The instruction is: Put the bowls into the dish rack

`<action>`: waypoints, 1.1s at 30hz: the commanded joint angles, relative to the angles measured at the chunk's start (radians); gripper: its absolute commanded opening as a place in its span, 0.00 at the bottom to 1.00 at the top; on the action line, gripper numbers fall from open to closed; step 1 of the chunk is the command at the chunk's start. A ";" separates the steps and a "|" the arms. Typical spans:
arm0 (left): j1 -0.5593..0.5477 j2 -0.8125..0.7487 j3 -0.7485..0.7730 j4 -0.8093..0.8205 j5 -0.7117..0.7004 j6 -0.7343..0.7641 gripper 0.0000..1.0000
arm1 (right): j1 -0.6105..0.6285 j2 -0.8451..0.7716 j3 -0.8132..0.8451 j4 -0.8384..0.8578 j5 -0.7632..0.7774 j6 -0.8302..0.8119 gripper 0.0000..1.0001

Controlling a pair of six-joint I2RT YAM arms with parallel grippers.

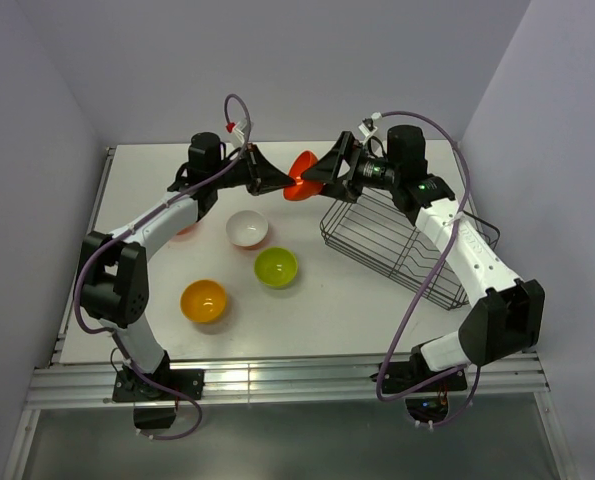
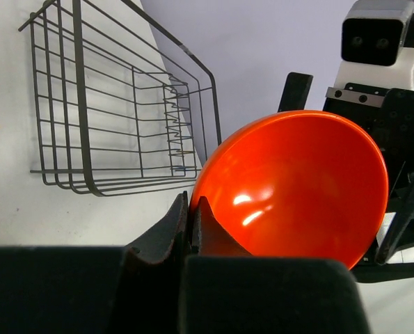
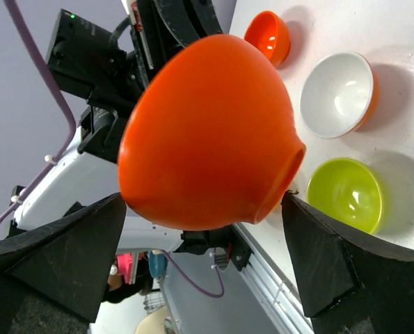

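Hanging bowl: one red-orange bowl [image 1: 299, 190] is held up in the air at 12 o'clock over the table [image 1: 337, 310], just beside the dish rack [image 1: 409, 248] and not in it.
Left claw [image 2: 191, 217]: it is pinched tight on the rim of that bowl.
Right claw [image 1: 319, 172]: its fingers are spread wide, one on each side of the bowl; a touch cannot be told.
Rack spot: 3 o'clock.
Bowls on the table: the white bowl [image 1: 247, 228] and lime green bowl [image 1: 275, 267] are set near the middle, the yellow-orange bowl [image 1: 204, 300] at 8 o'clock, the second red-orange bowl [image 3: 268, 35] at 10 o'clock.
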 commanded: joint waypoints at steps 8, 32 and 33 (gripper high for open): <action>-0.007 -0.006 0.011 0.016 -0.012 0.010 0.00 | 0.014 -0.015 0.039 0.024 0.031 -0.021 0.95; -0.043 -0.017 0.030 -0.114 -0.075 0.134 0.02 | 0.028 -0.021 0.045 -0.019 0.061 -0.070 0.38; -0.043 -0.017 0.030 -0.115 -0.075 0.136 0.04 | 0.028 -0.021 0.042 -0.016 0.060 -0.070 0.31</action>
